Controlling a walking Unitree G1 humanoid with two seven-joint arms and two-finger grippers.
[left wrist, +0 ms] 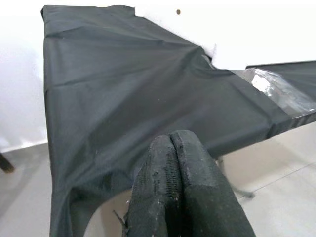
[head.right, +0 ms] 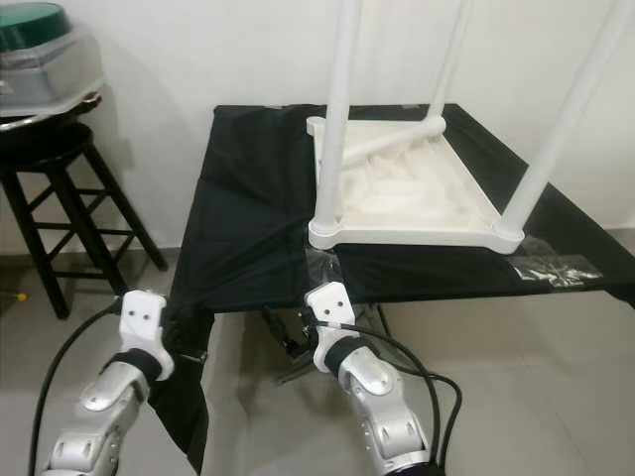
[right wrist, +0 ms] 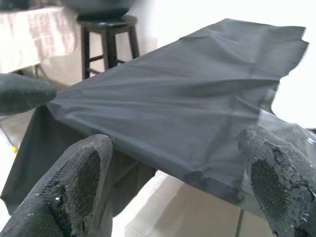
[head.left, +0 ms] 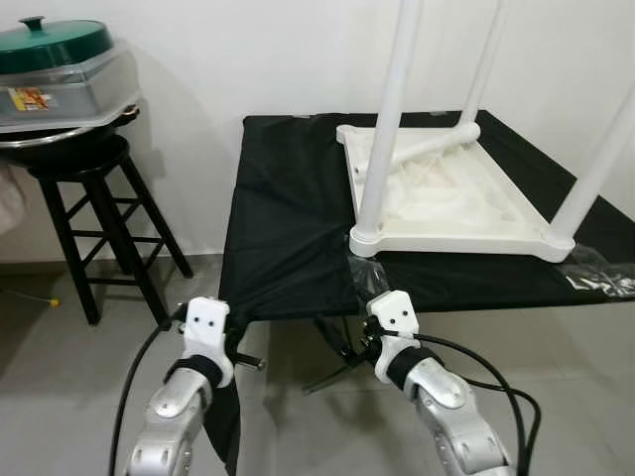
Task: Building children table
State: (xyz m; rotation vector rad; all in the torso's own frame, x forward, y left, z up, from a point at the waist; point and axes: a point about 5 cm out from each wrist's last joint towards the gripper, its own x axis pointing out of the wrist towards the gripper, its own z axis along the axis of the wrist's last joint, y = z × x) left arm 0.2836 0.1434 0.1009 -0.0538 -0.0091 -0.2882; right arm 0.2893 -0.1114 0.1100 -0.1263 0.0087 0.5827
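With the left gripper [left wrist: 180,185] clenched empty and the right gripper [right wrist: 173,173] spread, the upturned white plastic children's table [head.left: 446,198], right of centre, should be approached squarely.

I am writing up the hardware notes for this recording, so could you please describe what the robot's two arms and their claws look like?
Both arms are silver metal with rounded segments, a black band at each wrist and a white boxy housing beyond it. Black cables loop from each wrist back along the arm. The left claw and the right claw each have two long black fingers with a finely textured, slightly scuffed padding.
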